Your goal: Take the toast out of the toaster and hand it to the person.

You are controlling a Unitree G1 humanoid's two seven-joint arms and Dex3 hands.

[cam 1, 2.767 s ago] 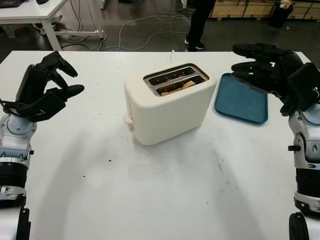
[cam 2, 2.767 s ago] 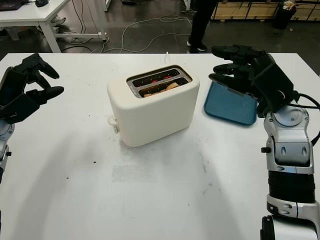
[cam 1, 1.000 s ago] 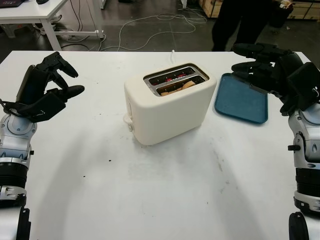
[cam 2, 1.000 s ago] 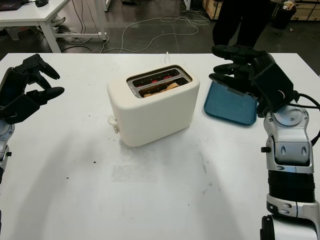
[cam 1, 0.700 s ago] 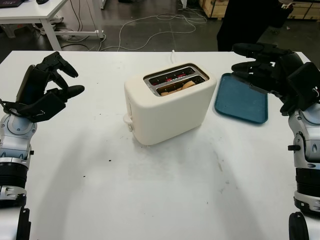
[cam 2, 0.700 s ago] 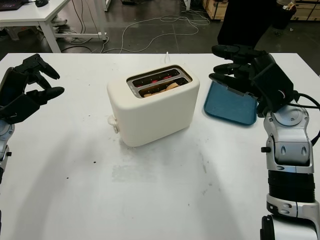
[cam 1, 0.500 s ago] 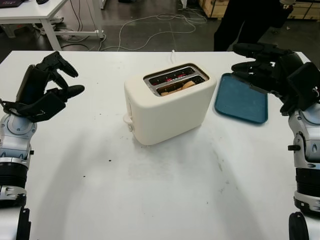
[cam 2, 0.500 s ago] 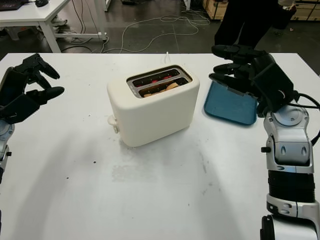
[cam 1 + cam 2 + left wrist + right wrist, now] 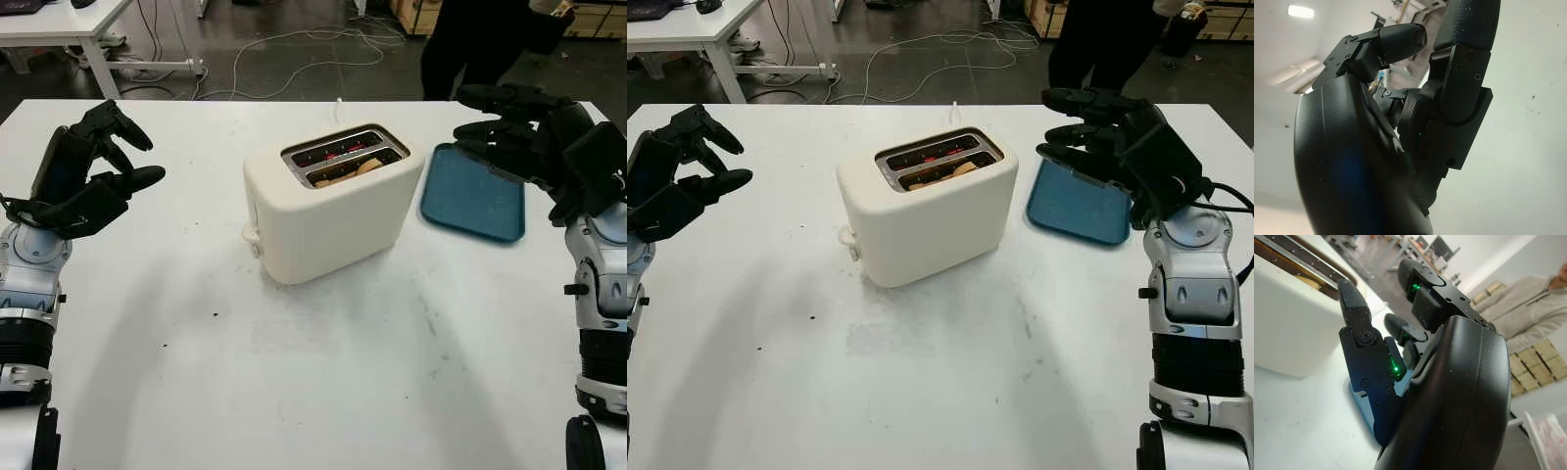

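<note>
A cream toaster (image 9: 331, 213) stands in the middle of the white table (image 9: 323, 382). A slice of toast (image 9: 350, 173) sits low in its near slot; the far slot glows red inside. My left hand (image 9: 103, 162) hovers nearly closed over the table's left side, well apart from the toaster. My right hand (image 9: 505, 132) hovers open to the right of the toaster, above a blue tray (image 9: 473, 204). A person in dark trousers (image 9: 470, 44) stands beyond the table's far edge; a beige-sleeved torso (image 9: 1528, 318) shows in the right wrist view.
The toaster's lever knob (image 9: 251, 236) sticks out on its left end, and its white cord (image 9: 339, 108) runs off the far edge. Cables lie on the floor (image 9: 294, 49) behind. Another white table (image 9: 69, 24) stands at the far left.
The person behind the table has shifted about at the far right. Both hands and the toaster have stayed where they were.
</note>
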